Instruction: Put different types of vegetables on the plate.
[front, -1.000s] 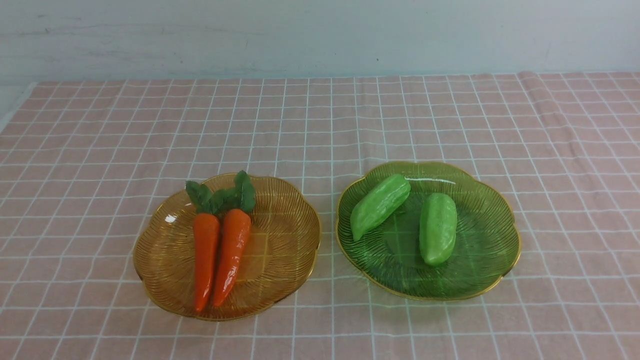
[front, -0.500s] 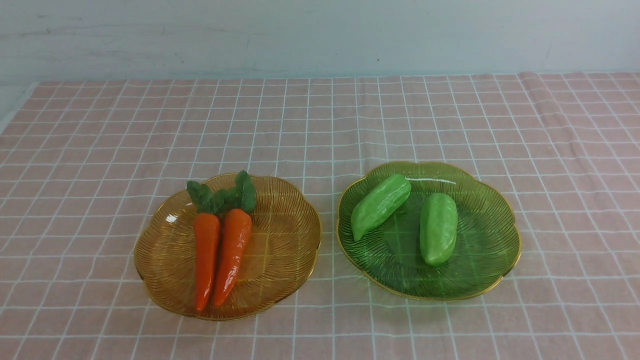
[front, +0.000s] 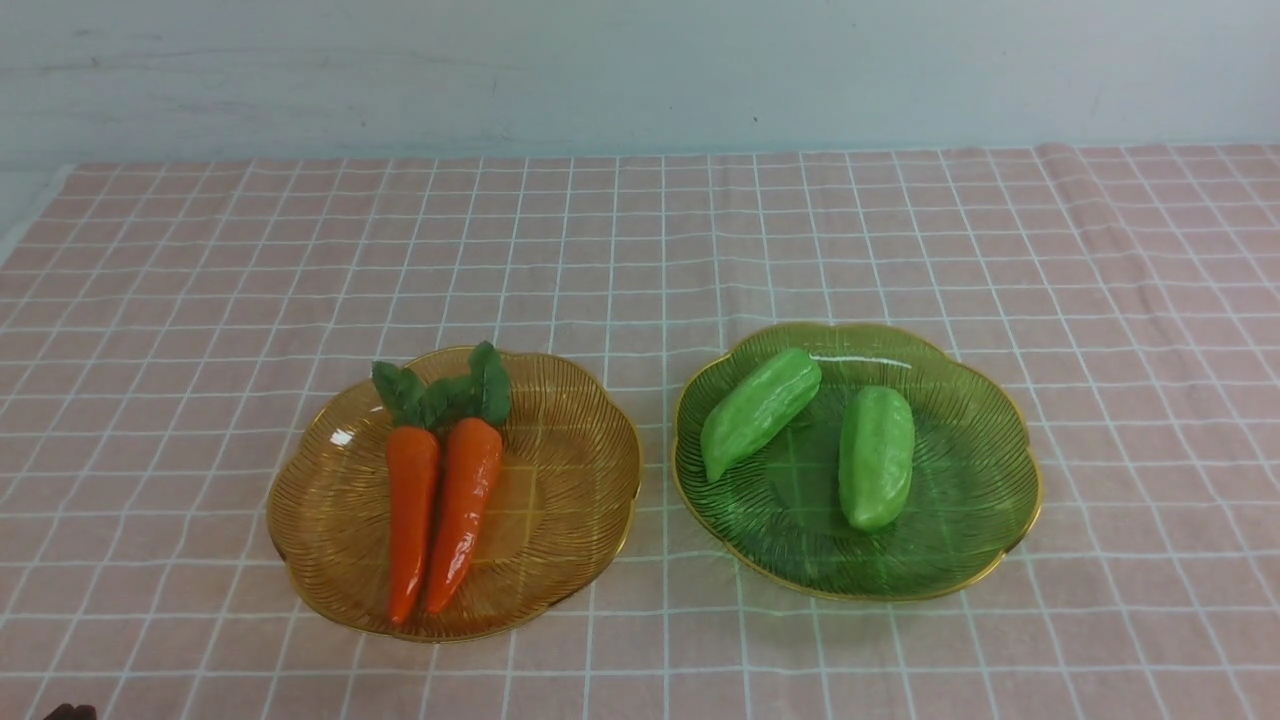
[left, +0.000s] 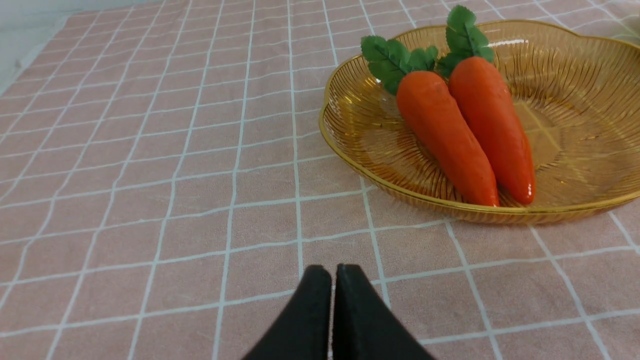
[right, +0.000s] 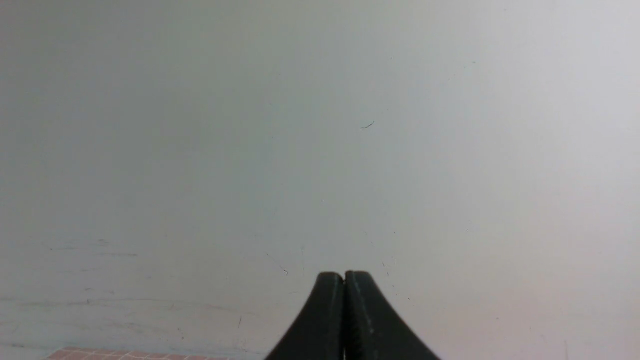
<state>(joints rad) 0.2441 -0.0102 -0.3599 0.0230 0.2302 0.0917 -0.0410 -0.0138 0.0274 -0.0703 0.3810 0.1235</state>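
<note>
On the amber plate (left: 350, 125) the 2 carrots (left: 445, 130) lie side by side, up ahead of the left pincer (left: 332, 272), which is pinched closed, empty. Right pincer (right: 344, 277): closed too, facing the wall.

Amber plate (left: 575, 210) cut off (right side); arms unseen.

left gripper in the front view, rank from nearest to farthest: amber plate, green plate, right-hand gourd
1. amber plate, on the robot's left, closest to the left gripper at the bottom left corner.
2. green plate, on the right, its near rim past the amber one.
3. right-hand gourd, lying inside the green plate.
</note>
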